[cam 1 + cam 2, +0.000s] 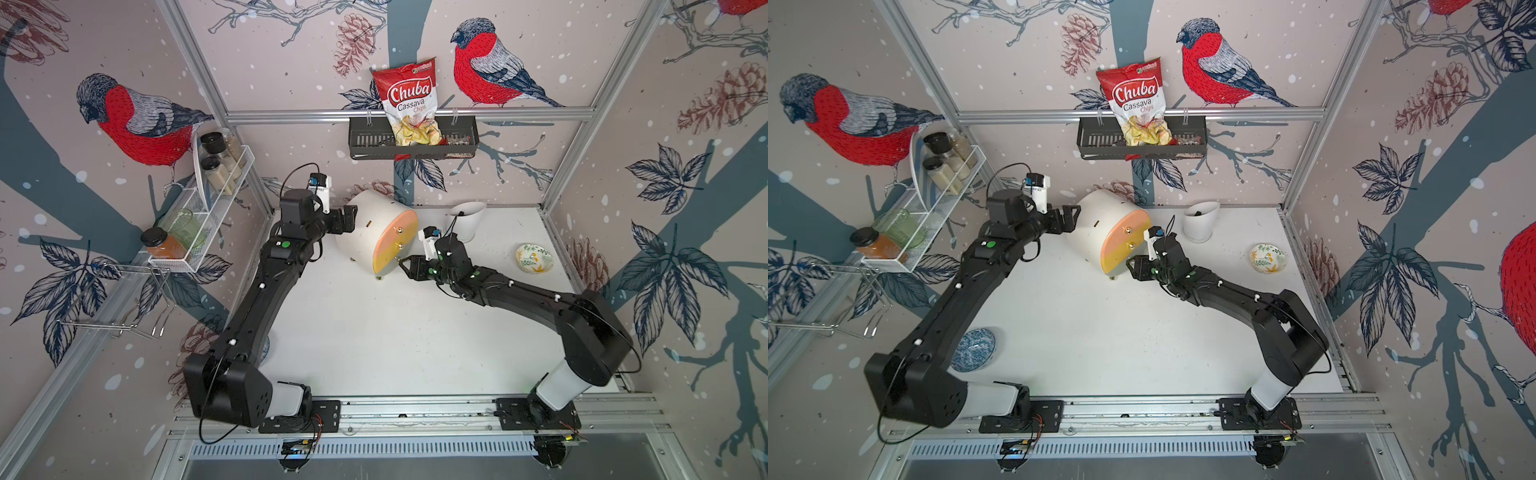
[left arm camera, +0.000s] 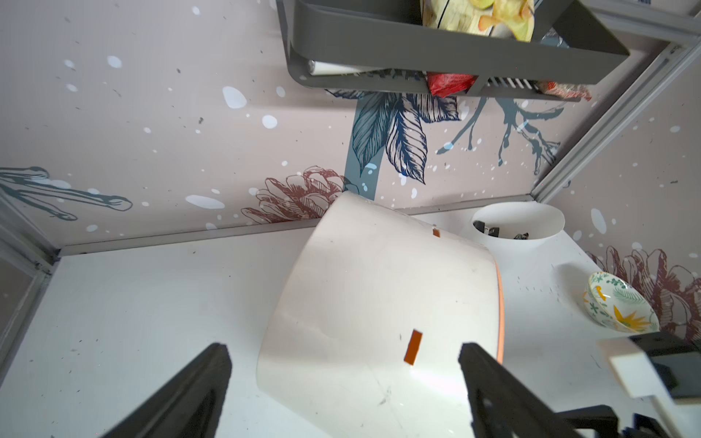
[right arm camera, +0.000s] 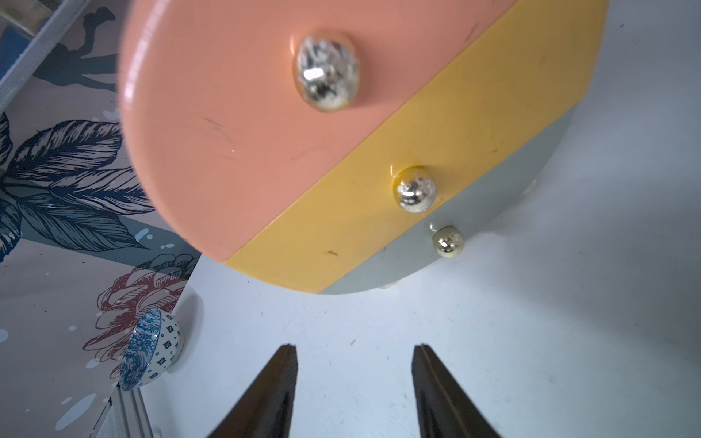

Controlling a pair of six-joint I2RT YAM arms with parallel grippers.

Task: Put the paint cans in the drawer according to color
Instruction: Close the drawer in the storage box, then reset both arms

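White drawer, peach-yellow-grey fronts, seemingly closed

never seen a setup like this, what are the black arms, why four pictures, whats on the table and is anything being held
These are two black robot arms, each ending in a two-fingered gripper. Two pictures look down from overhead; two come from cameras on the wrists. On the white table stands a small white chest with peach, yellow and grey-green drawer fronts, all apparently shut, plus a white cup, a floral bowl and a blue patterned bowl. The left gripper is open to the left of the chest; the right gripper is open facing the drawer fronts. Neither holds anything. No paint cans show.
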